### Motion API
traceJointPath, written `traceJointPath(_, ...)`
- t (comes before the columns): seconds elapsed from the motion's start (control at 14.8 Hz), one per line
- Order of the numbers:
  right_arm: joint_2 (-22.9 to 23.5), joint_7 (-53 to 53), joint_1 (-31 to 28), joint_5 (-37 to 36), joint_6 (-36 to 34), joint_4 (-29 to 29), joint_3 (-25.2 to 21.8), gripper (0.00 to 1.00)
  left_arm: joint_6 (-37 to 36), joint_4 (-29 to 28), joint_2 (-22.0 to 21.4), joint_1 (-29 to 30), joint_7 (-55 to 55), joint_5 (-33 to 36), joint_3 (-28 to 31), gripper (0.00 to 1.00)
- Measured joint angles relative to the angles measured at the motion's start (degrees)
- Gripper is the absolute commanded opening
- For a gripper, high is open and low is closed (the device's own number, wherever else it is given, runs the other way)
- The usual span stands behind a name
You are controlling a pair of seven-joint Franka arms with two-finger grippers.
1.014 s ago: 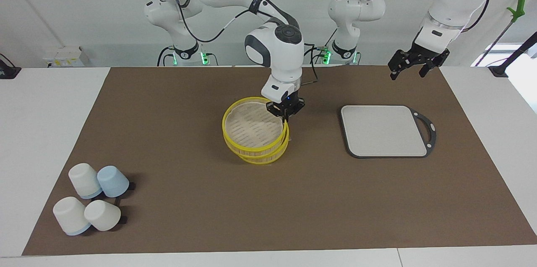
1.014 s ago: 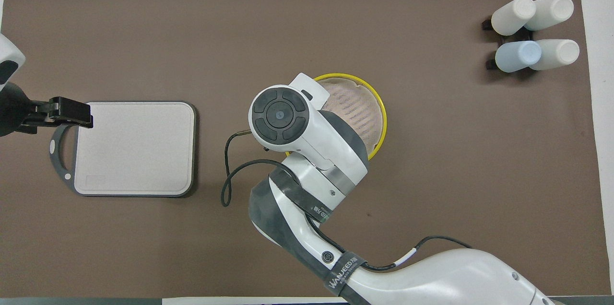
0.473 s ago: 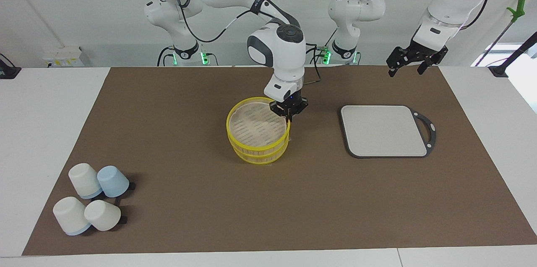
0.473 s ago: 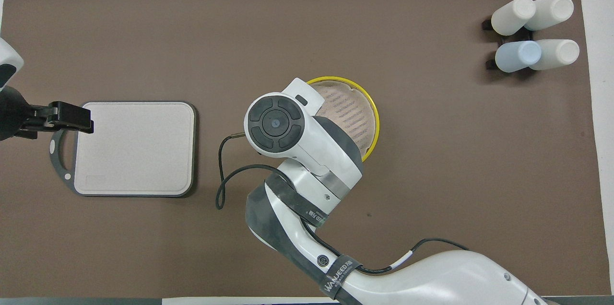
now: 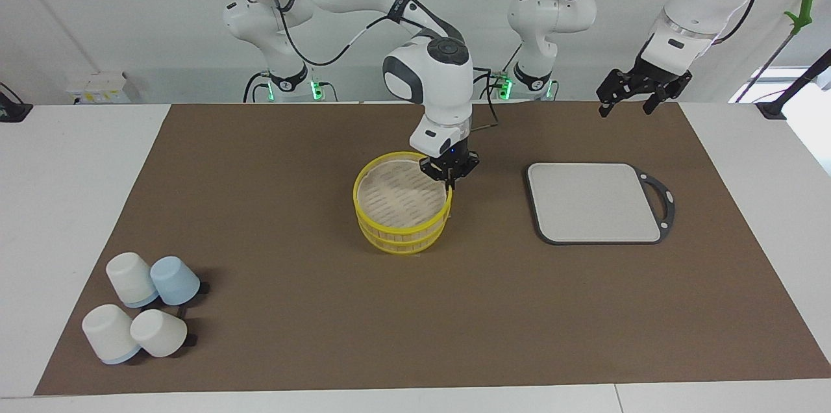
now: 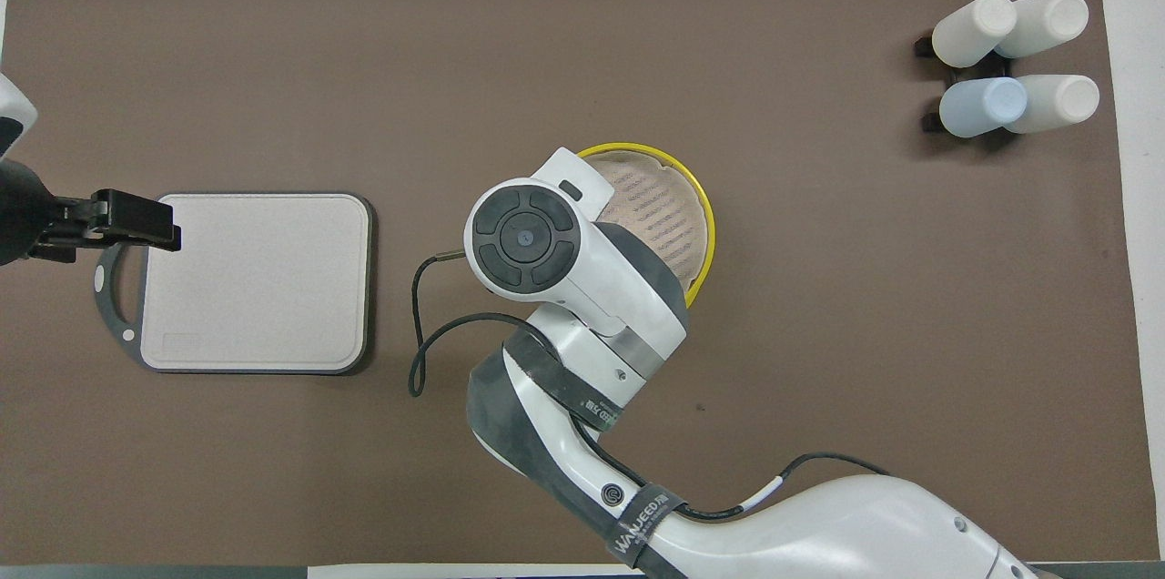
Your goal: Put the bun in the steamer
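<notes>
Overall, brown mat (image 5: 415, 309) on white table (image 5: 65, 205), plain white wall (image 5: 130, 10).

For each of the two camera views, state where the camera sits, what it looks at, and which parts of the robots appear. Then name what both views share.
Facing view: high across the table, facing the robots; both arms and bases show, right gripper at the steamer rim, left gripper raised.
Overhead view: above the robots' end, looking steeply down; the right arm covers part of the steamer, left gripper over the board's handle end.
Shared: steamer, board, cups.
</notes>
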Motion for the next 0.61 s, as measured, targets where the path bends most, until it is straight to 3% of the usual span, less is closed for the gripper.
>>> traceJointPath(0.61,-0.03,0.11,-0.04,0.72,0.99,-0.95,-0.02,0.00,-0.77,1.65,1.90,1.06,0.02,-0.04,-0.50,1.00)
